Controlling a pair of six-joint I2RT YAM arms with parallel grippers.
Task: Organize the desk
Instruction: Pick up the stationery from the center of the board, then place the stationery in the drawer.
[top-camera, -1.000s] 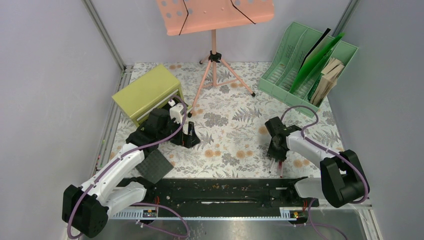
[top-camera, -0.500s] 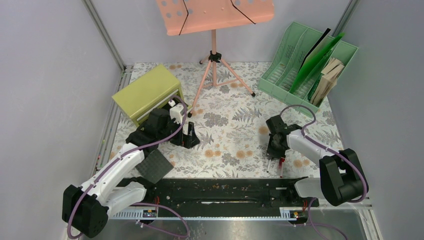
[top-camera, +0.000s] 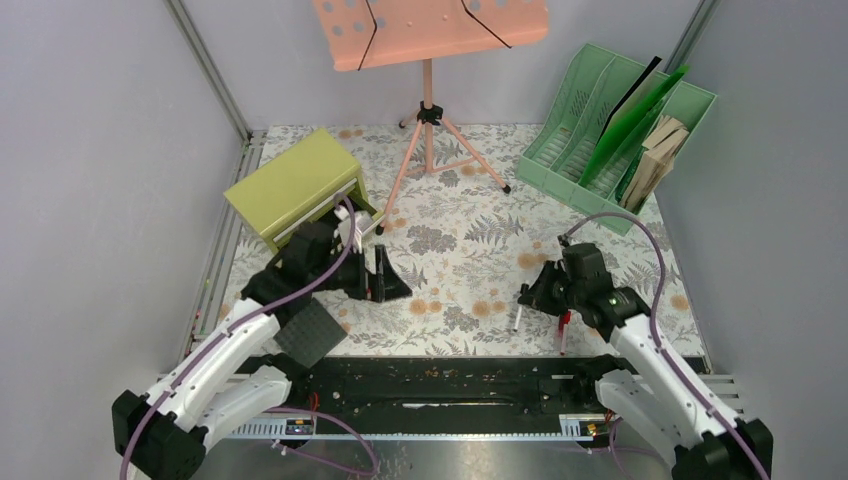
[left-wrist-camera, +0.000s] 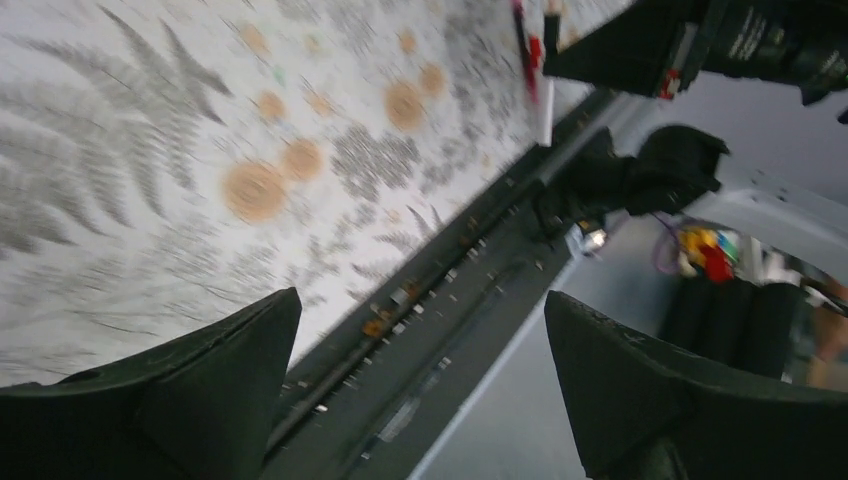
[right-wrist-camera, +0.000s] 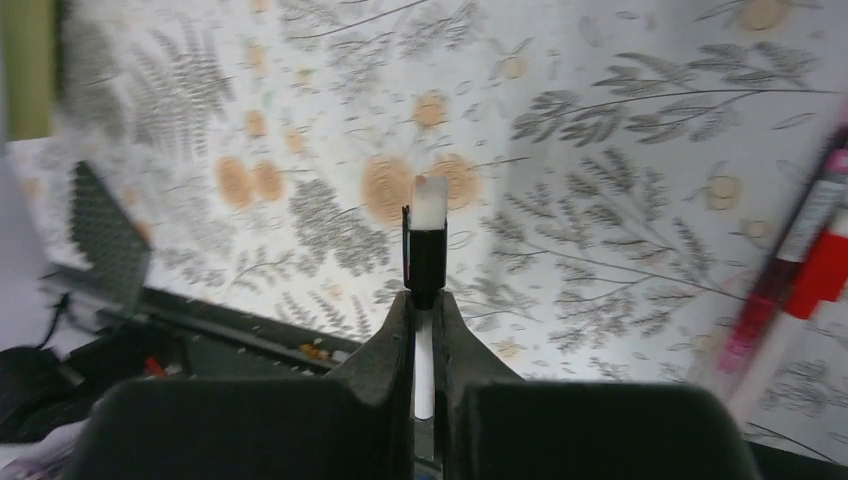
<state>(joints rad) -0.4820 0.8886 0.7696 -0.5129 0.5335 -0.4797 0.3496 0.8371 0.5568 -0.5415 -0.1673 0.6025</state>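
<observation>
The desk (top-camera: 470, 240) lies under both arms (fern print, orange flowers). At its near right part the right tool (right-wrist-camera: 425, 300) is clamped on a white pen (right-wrist-camera: 427, 235) with a black band. A red pen (top-camera: 562, 333), perhaps two, lies just beside. The left tool (left-wrist-camera: 420, 340) gapes wide, holding nothing, near the cabinet (top-camera: 295, 185).

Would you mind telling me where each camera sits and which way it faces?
Top external: above and behind the bases, looking down on the desk; both arms show.
Left wrist: on the left arm, facing across the desk toward the red pen; open left hand shows.
Right wrist: on the right arm, looking at the desk; right hand, shut on a white pen, shows.
All share the red pen.
</observation>
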